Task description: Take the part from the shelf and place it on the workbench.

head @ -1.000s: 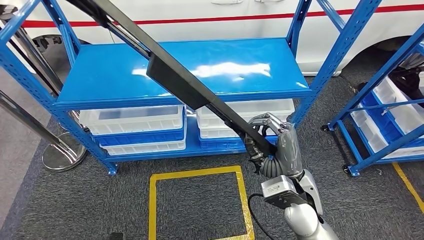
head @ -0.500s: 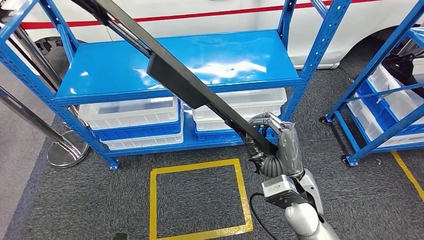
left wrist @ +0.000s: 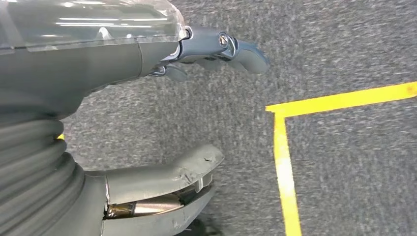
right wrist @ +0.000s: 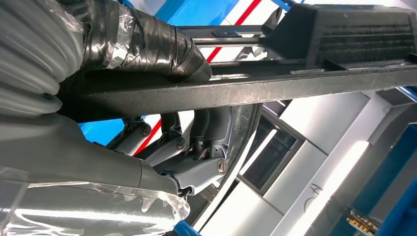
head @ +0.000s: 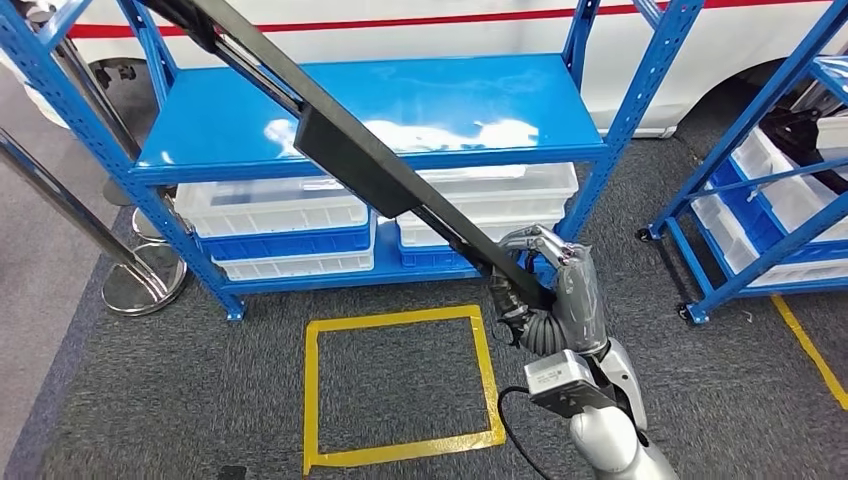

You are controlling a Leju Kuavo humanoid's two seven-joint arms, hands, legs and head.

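Observation:
A long black part [head: 350,160] with a wider block midway along it slants from the upper left down to my right hand [head: 545,290], which grips its lower end. The right wrist view shows the thumb on top of the black bar [right wrist: 255,86] and the fingers [right wrist: 196,128] curled under it. The part hangs in the air in front of the blue shelf [head: 400,100], whose top board is bare. My left hand [left wrist: 162,113] hangs over grey carpet, fingers apart, holding nothing.
White and blue bins [head: 290,225] sit on the shelf's lower level. A yellow taped square [head: 400,385] marks the carpet in front. A second blue rack [head: 770,200] stands at the right, a chrome post base [head: 140,285] at the left, a white vehicle [head: 700,50] behind.
The whole picture has shifted: the camera has moved, with the shelf now a little further right and higher. My right hand keeps the same grip on the black part.

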